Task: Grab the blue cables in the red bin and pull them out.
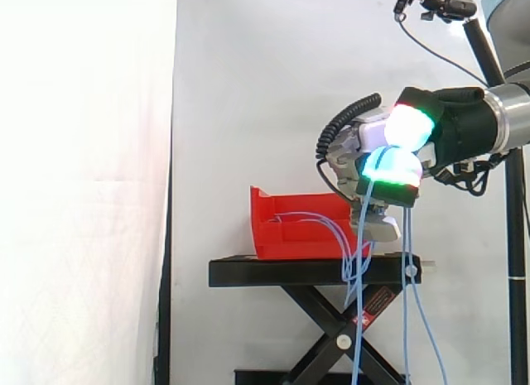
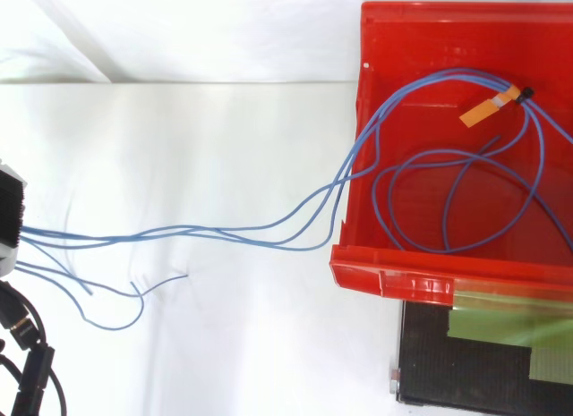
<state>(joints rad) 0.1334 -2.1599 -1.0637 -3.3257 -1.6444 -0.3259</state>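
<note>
Seen from the side, a red bin (image 1: 290, 243) sits on top of a black scissor stand (image 1: 315, 271) in front of a white curtain (image 1: 273, 87). The robot hand (image 1: 439, 128) comes in from the right and hangs above and just to the right of the bin, higher than its rim. Its fingers are curled closed around the blue cables (image 1: 406, 310), and the thick pads (image 1: 406, 124) glow white, green and cyan. Thin strands leave the bin over its right edge, sag below the stand top and rise into the closed fingers. Other strands hang straight down from the robot hand, past the stand's crossed legs.

From above, the bin (image 2: 430, 277) is on the right. Part of the blue cables (image 2: 224, 228) is coiled in loose loops on its floor, bundled at the far right, where an orange tag (image 2: 488, 107) is attached. Several strands climb over the bin's left wall and stretch across to the robot hand (image 2: 9, 210) at the left edge. A few loose ends curl just near of them. Greenish tape (image 2: 492, 326) lies on the stand top (image 2: 466, 380), near the bin.
</note>
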